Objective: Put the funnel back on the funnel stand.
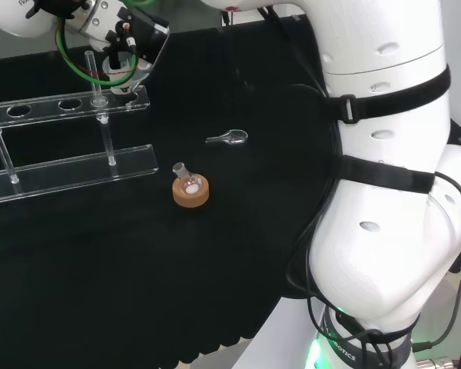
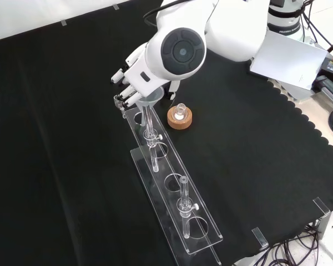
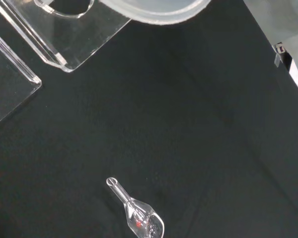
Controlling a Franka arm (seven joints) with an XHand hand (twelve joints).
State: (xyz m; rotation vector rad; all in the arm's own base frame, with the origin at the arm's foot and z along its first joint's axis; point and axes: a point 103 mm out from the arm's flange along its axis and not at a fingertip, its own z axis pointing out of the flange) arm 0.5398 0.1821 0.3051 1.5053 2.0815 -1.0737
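Fingers curled at the funnel rim, funnel above the end hole of the funnel stand.

Front view: the fingers of the hand are bent around the cone of the clear funnel; whether they touch the rim or sit just off it I cannot tell. The funnel stem is above the hole at the stand's far end, tilted. The funnel stand, clear plastic in two tiers, lies lengthwise on the black cloth of the worktop. Just beside the stand, to its right in this view, a small flask sits on a cork ring. Head view: a small clear glass piece lies on its side, well apart from the stand and beyond the cork ring.
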